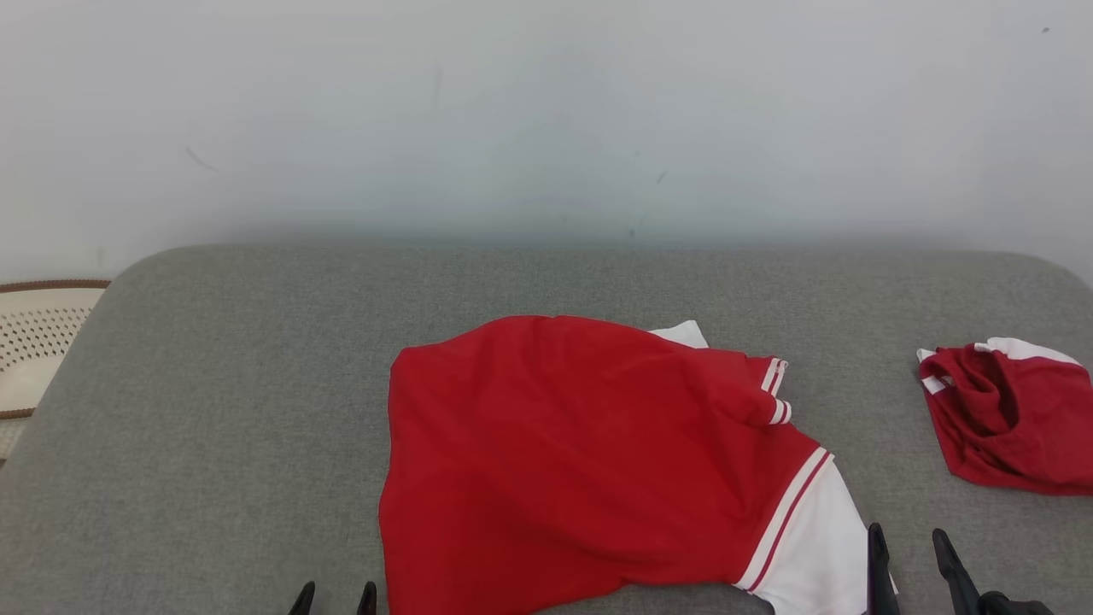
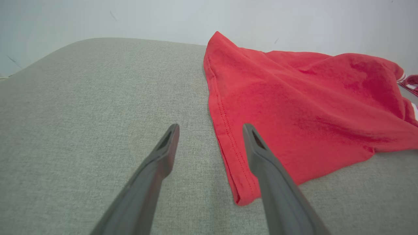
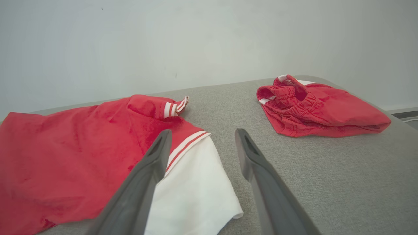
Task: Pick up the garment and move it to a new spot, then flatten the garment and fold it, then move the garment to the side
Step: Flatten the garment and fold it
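The garment [image 1: 581, 461] is a red shirt with white sleeves and red-and-white striped cuffs, lying loosely spread on the grey padded table [image 1: 222, 401]. Its hem corner [image 2: 241, 192] lies just inside my left gripper's right finger. My left gripper [image 1: 335, 598] is open at the bottom left, beside the shirt's left edge, holding nothing. My right gripper [image 1: 909, 555] is open at the bottom right, its left finger over the white sleeve [image 3: 192, 192], nothing between the fingers [image 3: 153, 163].
A second red garment with an elastic waistband [image 1: 1008, 418] lies bunched at the table's right edge, also seen as a red bundle [image 3: 320, 107]. A cream perforated basket [image 1: 38, 342] stands off the table's left. A pale wall rises behind.
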You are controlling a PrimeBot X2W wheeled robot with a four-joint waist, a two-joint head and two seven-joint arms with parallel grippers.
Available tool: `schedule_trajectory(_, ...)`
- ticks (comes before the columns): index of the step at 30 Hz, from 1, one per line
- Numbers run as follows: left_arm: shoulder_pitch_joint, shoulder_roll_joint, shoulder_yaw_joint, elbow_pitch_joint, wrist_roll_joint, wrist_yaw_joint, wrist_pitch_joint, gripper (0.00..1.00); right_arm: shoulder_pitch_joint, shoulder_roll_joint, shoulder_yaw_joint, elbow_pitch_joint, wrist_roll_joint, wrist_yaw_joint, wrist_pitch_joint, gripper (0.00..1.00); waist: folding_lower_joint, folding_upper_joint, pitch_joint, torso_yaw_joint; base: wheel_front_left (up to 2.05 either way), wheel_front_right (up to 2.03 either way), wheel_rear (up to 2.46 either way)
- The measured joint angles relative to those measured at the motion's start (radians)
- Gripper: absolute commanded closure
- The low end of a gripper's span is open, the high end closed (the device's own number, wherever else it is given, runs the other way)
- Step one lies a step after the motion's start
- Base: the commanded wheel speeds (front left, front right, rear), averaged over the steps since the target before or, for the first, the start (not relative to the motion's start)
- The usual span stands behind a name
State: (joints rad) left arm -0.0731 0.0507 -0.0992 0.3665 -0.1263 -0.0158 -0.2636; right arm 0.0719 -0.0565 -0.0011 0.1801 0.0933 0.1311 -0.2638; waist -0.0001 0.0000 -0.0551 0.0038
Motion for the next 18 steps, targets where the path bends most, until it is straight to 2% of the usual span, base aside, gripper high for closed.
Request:
schedule_trajectory(8, 0.031, 0.000, -0.015, -0.015, -0.010, -0.010, 0.000, 0.00, 0.008, 0.003, -0.009, 0.005, 0.000, 0.000, 0.000, 0.00, 0.0001, 0.0000, -0.010, -0.006, 0.00, 0.00, 0.00)
schedule_trajectory(11, 0.031, -0.001, -0.041, 0.001, -0.019, -0.027, 0.000, 0.00, 0.016, 0.003, -0.009, 0.018, -0.005, 0.000, 0.000, 0.00, 0.0000, 0.0000, -0.006, -0.008, 0.00, 0.00, 0.00)
schedule_trajectory(18, 0.027, 0.000, -0.078, 0.059, -0.068, -0.025, 0.000, 0.00, 0.007, 0.004, -0.009, 0.053, -0.013, 0.000, 0.000, 0.00, 0.0001, 0.0000, 0.021, -0.021, 0.00, 0.00, 0.00)
